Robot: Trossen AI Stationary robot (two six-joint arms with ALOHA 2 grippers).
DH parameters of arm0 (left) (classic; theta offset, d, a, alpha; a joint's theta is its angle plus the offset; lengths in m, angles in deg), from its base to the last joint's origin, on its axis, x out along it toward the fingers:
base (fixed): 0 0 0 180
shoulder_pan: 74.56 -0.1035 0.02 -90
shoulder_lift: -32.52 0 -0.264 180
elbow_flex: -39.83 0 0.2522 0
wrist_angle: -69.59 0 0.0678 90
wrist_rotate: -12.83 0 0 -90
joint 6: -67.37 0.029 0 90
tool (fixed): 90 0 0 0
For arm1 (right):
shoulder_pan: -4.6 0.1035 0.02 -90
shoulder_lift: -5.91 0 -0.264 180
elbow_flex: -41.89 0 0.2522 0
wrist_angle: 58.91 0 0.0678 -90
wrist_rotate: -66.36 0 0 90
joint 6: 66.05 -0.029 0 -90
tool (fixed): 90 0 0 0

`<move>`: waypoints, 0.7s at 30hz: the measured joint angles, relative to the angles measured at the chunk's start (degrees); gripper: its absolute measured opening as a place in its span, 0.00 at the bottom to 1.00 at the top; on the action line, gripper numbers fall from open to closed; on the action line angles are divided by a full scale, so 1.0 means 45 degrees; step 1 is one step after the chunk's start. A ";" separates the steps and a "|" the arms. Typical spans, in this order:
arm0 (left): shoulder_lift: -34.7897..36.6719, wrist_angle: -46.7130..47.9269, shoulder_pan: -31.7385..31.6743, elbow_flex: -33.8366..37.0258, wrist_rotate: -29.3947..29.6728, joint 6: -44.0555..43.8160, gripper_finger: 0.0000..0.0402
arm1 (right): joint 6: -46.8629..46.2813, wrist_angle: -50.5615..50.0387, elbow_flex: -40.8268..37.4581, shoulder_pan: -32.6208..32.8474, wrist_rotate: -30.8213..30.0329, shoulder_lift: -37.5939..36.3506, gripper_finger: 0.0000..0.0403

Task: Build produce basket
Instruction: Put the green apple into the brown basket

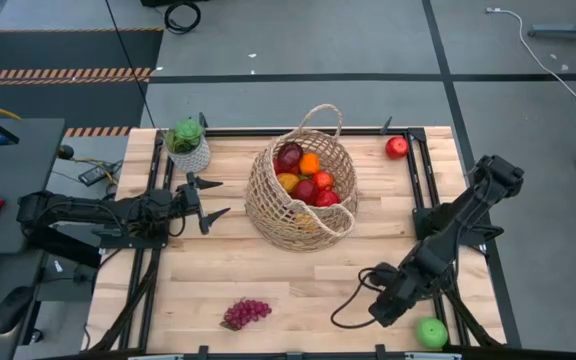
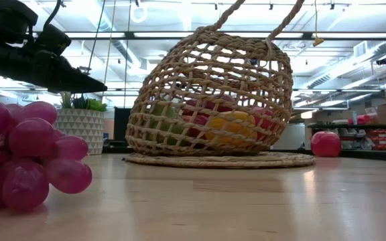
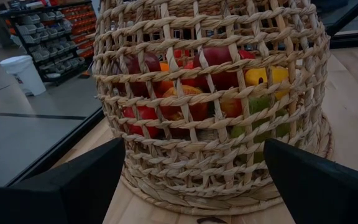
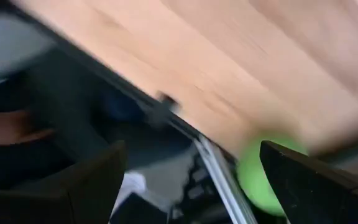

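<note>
Left gripper point(image 1: 211, 201): hovered just left of the basket, jaws spread wide and holding nothing, fingers point(image 3: 73, 186) framing the wicker wall in its wrist view
Plant pot point(image 1: 188, 146): stood at the table's far left corner, behind the left gripper
Grape bunch point(image 1: 246, 313): lay on the table point(image 1: 298, 285) near the front edge, left of centre, well apart from the basket
Basket point(image 1: 301, 190): sat mid-table, tipped toward one side, holding red apples, an orange and yellow produce
Red apple point(image 1: 396, 147): rested alone at the far right edge of the table
Right gripper point(image 1: 388, 305): hung low near the front right corner, jaws spread and empty
Green apple point(image 1: 431, 332): lay at the front right corner, just beside the right gripper
</note>
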 joint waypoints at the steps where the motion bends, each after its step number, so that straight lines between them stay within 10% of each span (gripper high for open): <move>1: -0.0003 0.0000 -0.0003 -0.0002 0.0000 0.0000 0.97 | -0.0546 -0.0170 0.0000 0.0058 0.0631 0.0172 0.93; 21: -0.0005 0.0005 0.0000 -0.0001 0.0000 -0.0001 0.97 | -0.4728 0.0361 0.0001 0.1058 0.4674 0.2986 0.92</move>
